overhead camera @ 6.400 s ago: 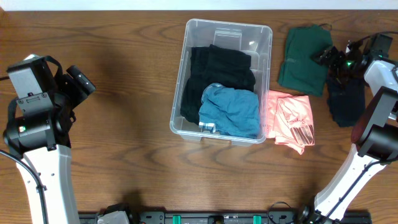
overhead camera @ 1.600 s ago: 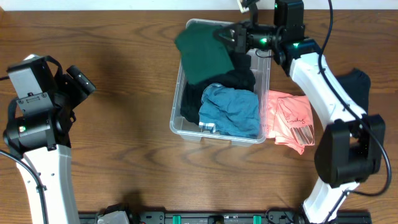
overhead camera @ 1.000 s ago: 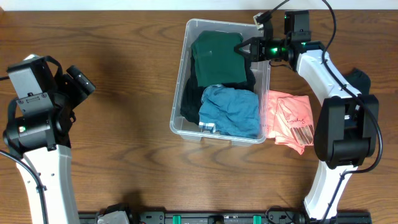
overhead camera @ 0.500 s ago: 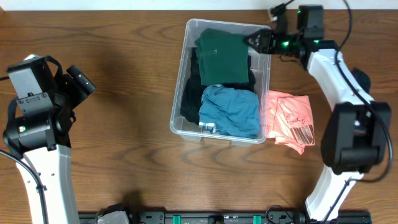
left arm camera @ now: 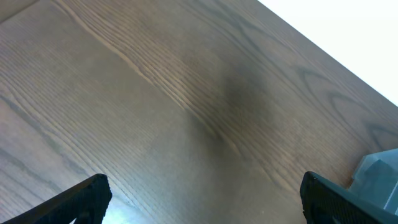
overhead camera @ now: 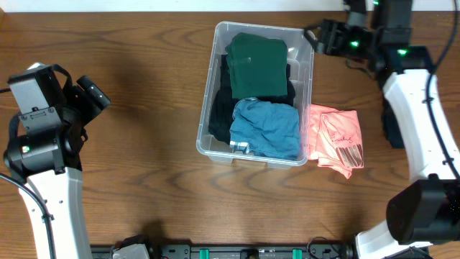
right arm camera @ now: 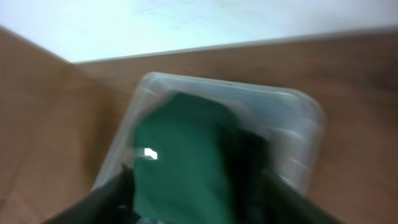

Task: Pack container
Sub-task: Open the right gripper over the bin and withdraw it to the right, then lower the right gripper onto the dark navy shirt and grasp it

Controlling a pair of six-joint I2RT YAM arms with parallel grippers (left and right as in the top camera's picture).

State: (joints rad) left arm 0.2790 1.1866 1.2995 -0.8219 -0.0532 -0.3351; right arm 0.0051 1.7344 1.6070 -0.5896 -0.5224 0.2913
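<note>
My right end effector [overhead camera: 318, 36], jaws apart and empty, hangs by the far right corner of the container [overhead camera: 207, 93]. The folded pink garment [overhead camera: 334, 137] lies on the bench [overhead camera: 144, 180] just beside its right wall, nearest this arm.

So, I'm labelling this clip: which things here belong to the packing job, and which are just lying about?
Job: container; green garment, blue garment, black garment inside it; pink garment and dark garment beside it, probably next; right claw.
Not the job: table; left claw.
</note>
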